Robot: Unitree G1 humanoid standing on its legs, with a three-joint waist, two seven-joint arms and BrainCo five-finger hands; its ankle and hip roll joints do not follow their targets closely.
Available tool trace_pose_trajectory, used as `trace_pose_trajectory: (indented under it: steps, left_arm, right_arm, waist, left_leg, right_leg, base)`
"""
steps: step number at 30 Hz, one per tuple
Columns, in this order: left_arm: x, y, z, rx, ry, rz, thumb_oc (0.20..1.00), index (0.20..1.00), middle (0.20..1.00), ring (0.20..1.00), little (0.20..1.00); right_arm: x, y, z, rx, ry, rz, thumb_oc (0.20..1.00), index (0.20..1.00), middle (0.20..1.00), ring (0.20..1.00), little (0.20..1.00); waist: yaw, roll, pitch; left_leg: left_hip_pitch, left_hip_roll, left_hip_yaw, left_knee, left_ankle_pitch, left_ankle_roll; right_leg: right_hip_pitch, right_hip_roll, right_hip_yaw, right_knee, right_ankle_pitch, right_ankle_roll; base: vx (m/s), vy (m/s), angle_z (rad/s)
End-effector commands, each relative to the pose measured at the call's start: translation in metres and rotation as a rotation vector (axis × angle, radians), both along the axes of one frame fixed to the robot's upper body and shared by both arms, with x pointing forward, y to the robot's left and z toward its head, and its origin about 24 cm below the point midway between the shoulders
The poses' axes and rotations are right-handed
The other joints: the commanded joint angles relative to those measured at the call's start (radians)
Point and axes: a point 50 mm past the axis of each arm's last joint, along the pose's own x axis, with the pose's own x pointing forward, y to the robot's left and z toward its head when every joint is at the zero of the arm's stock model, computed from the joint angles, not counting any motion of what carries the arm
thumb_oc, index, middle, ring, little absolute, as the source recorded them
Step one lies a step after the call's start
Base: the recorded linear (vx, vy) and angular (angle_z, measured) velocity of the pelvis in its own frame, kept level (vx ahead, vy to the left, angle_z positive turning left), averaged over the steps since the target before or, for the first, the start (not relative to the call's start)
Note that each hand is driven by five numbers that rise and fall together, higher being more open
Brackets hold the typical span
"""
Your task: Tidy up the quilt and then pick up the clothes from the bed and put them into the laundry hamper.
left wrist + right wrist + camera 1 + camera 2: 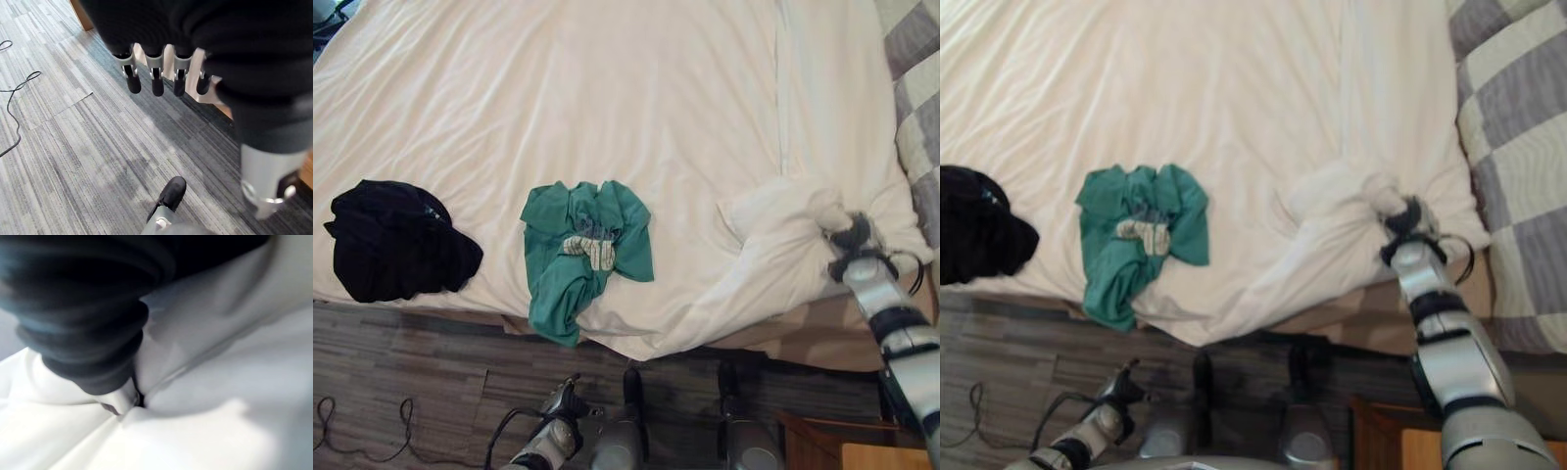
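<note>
— White quilt (607,117) spread over the bed; what has hold of it?
— The right hand (850,235), fingers buried in a bunched fold near the bed's edge; I cannot tell its grip.
— The clothes?
— A green garment (582,255) and a black one (396,240) lie on the quilt.
— The left hand (156,73)?
— Relaxed, fingers straight above the floor (88,147).

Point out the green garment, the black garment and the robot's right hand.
green garment (548,269): left eye view, on its crumpled middle, left of the pale patch.
black garment (396,240): left eye view, centre of the heap.
right hand (852,238): left eye view, on its dark cover against the bunched white quilt (773,220).
</note>
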Motion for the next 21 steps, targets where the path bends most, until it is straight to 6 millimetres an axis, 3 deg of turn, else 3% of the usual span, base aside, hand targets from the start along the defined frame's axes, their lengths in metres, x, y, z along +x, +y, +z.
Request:
trace_pose_trajectory:
  steps: [1, 2, 3, 6, 7, 10, 11, 13, 14, 15, 16, 18, 19, 20, 21]
  left_arm:
    - [-0.018, 0.025, -0.004, 0.086, 0.091, 0.065, 1.000, 1.000, 1.000, 1.000, 1.000]
    - [-0.026, 0.030, -0.006, 0.088, 0.114, 0.090, 1.000, 1.000, 1.000, 1.000, 1.000]
    - [-0.026, 0.030, -0.006, 0.089, 0.115, 0.087, 1.000, 1.000, 1.000, 1.000, 1.000]
    - [-0.031, 0.031, -0.007, 0.083, 0.128, 0.113, 1.000, 1.000, 1.000, 1.000, 1.000]
    - [-0.034, 0.029, -0.008, 0.071, 0.127, 0.131, 1.000, 1.000, 1.000, 1.000, 1.000]
    - [-0.035, 0.025, -0.010, 0.055, 0.123, 0.146, 1.000, 1.000, 1.000, 1.000, 1.000]
    - [-0.036, 0.019, -0.011, 0.038, 0.119, 0.158, 1.000, 1.000, 1.000, 1.000, 1.000]
    - [-0.037, 0.017, -0.012, 0.034, 0.116, 0.167, 1.000, 1.000, 1.000, 1.000, 1.000]
    - [-0.039, 0.012, -0.013, 0.027, 0.106, 0.174, 1.000, 1.000, 1.000, 1.000, 1.000]
    - [-0.039, 0.012, -0.013, 0.028, 0.107, 0.174, 1.000, 1.000, 1.000, 1.000, 1.000]
    - [-0.040, 0.007, -0.014, 0.027, 0.085, 0.176, 1.000, 1.000, 1.000, 1.000, 1.000]
    - [-0.041, 0.004, -0.014, 0.027, 0.079, 0.176, 1.000, 1.000, 1.000, 1.000, 1.000]
    - [-0.042, 0.000, -0.015, 0.018, 0.074, 0.185, 1.000, 1.000, 1.000, 1.000, 1.000]
    - [-0.042, 0.000, -0.015, 0.017, 0.074, 0.184, 1.000, 1.000, 1.000, 1.000, 1.000]
    - [-0.043, -0.001, -0.016, 0.018, 0.075, 0.190, 1.000, 1.000, 1.000, 1.000, 1.000]
  right_arm:
    - [-0.066, -0.044, -0.054, 0.038, 0.177, -0.182, 0.545, 0.545, 0.545, 0.545, 0.545]
    - [-0.101, -0.061, -0.067, 0.078, 0.174, -0.260, 1.000, 1.000, 1.000, 1.000, 1.000]
    - [-0.102, -0.061, -0.067, 0.079, 0.176, -0.262, 1.000, 1.000, 1.000, 1.000, 1.000]
    - [-0.147, -0.072, -0.088, 0.160, 0.177, -0.397, 1.000, 1.000, 1.000, 1.000, 1.000]
    - [-0.169, -0.071, -0.100, 0.212, 0.164, -0.468, 1.000, 1.000, 1.000, 1.000, 1.000]
    - [-0.189, -0.064, -0.114, 0.268, 0.155, -0.538, 1.000, 1.000, 1.000, 1.000, 1.000]
    - [-0.205, -0.057, -0.126, 0.276, 0.163, -0.600, 1.000, 1.000, 1.000, 1.000, 1.000]
    - [-0.214, -0.054, -0.130, 0.253, 0.174, -0.624, 1.000, 1.000, 1.000, 1.000, 1.000]
    - [-0.227, -0.048, -0.136, 0.147, 0.236, -0.635, 1.000, 1.000, 1.000, 1.000, 1.000]
    - [-0.227, -0.048, -0.136, 0.145, 0.237, -0.636, 1.000, 1.000, 1.000, 1.000, 1.000]
    - [-0.237, -0.051, -0.132, 0.000, 0.256, -0.662, 1.000, 1.000, 1.000, 1.000, 1.000]
    - [-0.239, -0.053, -0.129, -0.041, 0.239, -0.684, 1.000, 1.000, 1.000, 1.000, 1.000]
    - [-0.240, -0.065, -0.113, -0.117, 0.162, -0.752, 1.000, 1.000, 1.000, 1.000, 1.000]
    - [-0.240, -0.065, -0.113, -0.117, 0.162, -0.753, 1.000, 1.000, 1.000, 1.000, 1.000]
    - [-0.233, -0.076, -0.090, -0.193, 0.044, -0.791, 1.000, 1.000, 1.000, 1.000, 1.000]
  waist:
    - [-0.046, -0.041, -0.044]
    - [-0.063, -0.050, -0.063]
    - [-0.062, -0.050, -0.064]
    - [-0.088, -0.064, -0.088]
    - [-0.106, -0.067, -0.097]
    - [-0.121, -0.071, -0.112]
    - [-0.136, -0.070, -0.119]
    - [-0.139, -0.070, -0.122]
    - [-0.151, -0.068, -0.128]
    - [-0.150, -0.069, -0.129]
    - [-0.163, -0.068, -0.133]
    - [-0.165, -0.069, -0.136]
    - [-0.174, -0.071, -0.137]
    - [-0.174, -0.070, -0.137]
    - [-0.182, -0.073, -0.137]
  left_leg:
    - [0.030, 0.014, 0.037, -0.001, -0.080, -0.028]
    - [0.043, 0.014, 0.044, -0.002, -0.089, -0.028]
    - [0.044, 0.014, 0.043, -0.002, -0.089, -0.028]
    - [0.065, 0.016, 0.055, -0.002, -0.102, -0.028]
    - [0.081, 0.016, 0.060, -0.002, -0.111, -0.028]
    - [0.087, 0.016, 0.070, -0.002, -0.115, -0.027]
    - [0.098, 0.017, 0.076, -0.002, -0.120, -0.026]
    - [0.105, 0.018, 0.080, -0.002, -0.123, -0.024]
    - [0.115, 0.018, 0.085, -0.002, -0.129, -0.023]
    - [0.116, 0.018, 0.085, -0.002, -0.129, -0.023]
    - [0.126, 0.019, 0.092, -0.002, -0.135, -0.022]
    - [0.134, 0.020, 0.097, -0.002, -0.139, -0.022]
    - [0.143, 0.019, 0.103, -0.002, -0.146, -0.020]
    - [0.143, 0.019, 0.104, -0.002, -0.146, -0.020]
    - [0.147, 0.020, 0.108, -0.002, -0.149, -0.018]
  right_leg:
    - [-0.032, -0.043, 0.025, 0.111, -0.201, 0.043]
    - [-0.013, -0.049, 0.021, 0.095, -0.196, 0.047]
    - [-0.011, -0.050, 0.021, 0.094, -0.195, 0.047]
    - [0.024, -0.060, 0.018, 0.068, -0.186, 0.056]
    - [0.038, -0.062, 0.018, 0.060, -0.183, 0.062]
    - [0.039, -0.063, 0.027, 0.053, -0.174, 0.065]
    - [0.044, -0.063, 0.036, 0.056, -0.175, 0.067]
    - [0.046, -0.063, 0.039, 0.058, -0.176, 0.068]
    - [0.050, -0.062, 0.046, 0.063, -0.179, 0.070]
    - [0.050, -0.062, 0.047, 0.064, -0.179, 0.070]
    - [0.051, -0.062, 0.050, 0.069, -0.181, 0.074]
    - [0.052, -0.061, 0.054, 0.073, -0.183, 0.075]
    - [0.050, -0.061, 0.060, 0.080, -0.185, 0.078]
    - [0.050, -0.061, 0.061, 0.081, -0.186, 0.078]
    - [0.048, -0.061, 0.067, 0.086, -0.187, 0.080]
  base:
    - [0.07, 0.040, -0.10]
    - [0.06, 0.029, 0.00]
    - [0.06, 0.022, 0.00]
    - [0.05, 0.030, -0.09]
    - [0.05, 0.060, 0.01]
    - [0.03, 0.052, -0.20]
    - [0.04, 0.072, -0.27]
    - [0.04, 0.076, -0.09]
    - [0.05, 0.075, -0.09]
    - [0.06, 0.116, -0.14]
    - [0.05, 0.080, -0.11]
    - [0.04, 0.074, -0.12]
    - [0.02, 0.050, -0.13]
    - [0.03, 0.083, -0.18]
    - [0.02, 0.050, -0.20]
